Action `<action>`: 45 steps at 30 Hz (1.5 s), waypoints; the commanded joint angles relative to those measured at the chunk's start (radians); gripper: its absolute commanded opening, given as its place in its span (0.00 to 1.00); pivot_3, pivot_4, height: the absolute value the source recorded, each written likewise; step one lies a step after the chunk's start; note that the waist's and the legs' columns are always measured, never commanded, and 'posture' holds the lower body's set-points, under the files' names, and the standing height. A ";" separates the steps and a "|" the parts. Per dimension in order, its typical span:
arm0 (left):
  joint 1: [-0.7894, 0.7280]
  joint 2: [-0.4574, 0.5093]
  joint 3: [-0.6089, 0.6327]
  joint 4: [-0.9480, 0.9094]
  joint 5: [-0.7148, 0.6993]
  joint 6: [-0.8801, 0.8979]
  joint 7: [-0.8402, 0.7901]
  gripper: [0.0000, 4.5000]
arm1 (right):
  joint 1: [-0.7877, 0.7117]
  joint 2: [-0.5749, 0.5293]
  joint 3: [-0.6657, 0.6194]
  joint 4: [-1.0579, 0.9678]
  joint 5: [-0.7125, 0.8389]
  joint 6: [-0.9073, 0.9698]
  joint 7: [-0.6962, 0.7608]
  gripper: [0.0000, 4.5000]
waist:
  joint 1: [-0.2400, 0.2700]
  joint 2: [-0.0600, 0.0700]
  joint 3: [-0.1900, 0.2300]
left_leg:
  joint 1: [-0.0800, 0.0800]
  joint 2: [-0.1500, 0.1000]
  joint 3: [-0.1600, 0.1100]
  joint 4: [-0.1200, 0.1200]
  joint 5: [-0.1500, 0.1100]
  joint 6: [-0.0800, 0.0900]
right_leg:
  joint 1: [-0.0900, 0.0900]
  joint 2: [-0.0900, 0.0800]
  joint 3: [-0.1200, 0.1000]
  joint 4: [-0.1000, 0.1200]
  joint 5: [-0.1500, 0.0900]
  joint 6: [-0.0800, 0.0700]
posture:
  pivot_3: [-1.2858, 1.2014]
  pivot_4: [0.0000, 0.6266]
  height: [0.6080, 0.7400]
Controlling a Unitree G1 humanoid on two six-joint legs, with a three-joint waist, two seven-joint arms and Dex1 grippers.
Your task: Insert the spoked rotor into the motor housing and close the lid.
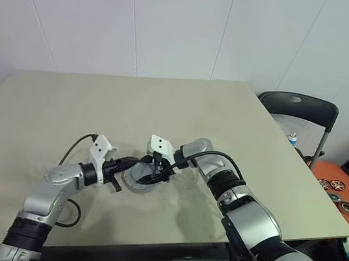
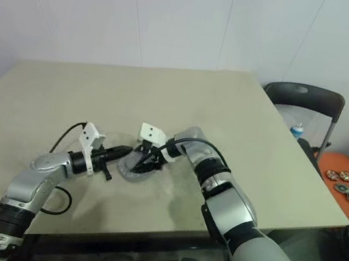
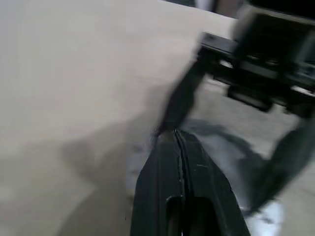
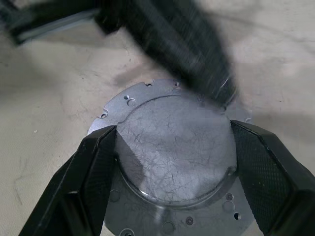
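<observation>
One motor housing (image 4: 177, 147), apparently; two grippers.

Bare table (image 1: 68, 95) all around; both grippers crowding the lid (image 4: 172, 147).

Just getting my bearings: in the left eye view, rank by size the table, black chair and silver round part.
table
black chair
silver round part, though nearer the camera than the chair

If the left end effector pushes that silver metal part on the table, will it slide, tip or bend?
Probably stiff: the silver metal part looks like scratched solid metal. Lying flat on its wide flange, it should slide rather than tip or roll.
</observation>
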 commanded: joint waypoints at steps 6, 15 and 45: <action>-0.063 0.002 -0.064 0.044 0.040 0.000 -0.049 0.01 | 0.061 -0.031 0.061 0.079 -0.097 0.038 -0.051 0.71 | 0.001 0.000 0.000 | 0.000 0.000 0.000 0.000 0.000 0.000 | 0.000 0.000 0.000 0.000 0.000 0.000 | 0.52 0.00 1.00; -0.083 0.014 -0.032 0.063 0.038 -0.020 -0.038 0.01 | 0.065 -0.031 0.057 0.072 -0.093 0.043 -0.056 0.71 | 0.000 0.000 0.000 | 0.000 0.000 -0.001 0.000 0.000 0.000 | 0.000 0.000 0.000 0.000 0.000 0.000 | 0.52 0.00 1.00; -0.033 0.036 -0.096 0.030 0.106 -0.031 -0.056 0.01 | 0.091 -0.017 0.040 0.023 -0.069 0.110 -0.052 0.71 | 0.000 0.001 -0.001 | 0.001 0.000 -0.001 0.000 -0.001 -0.002 | 0.002 0.000 0.000 -0.001 -0.001 0.000 | 0.52 0.00 1.00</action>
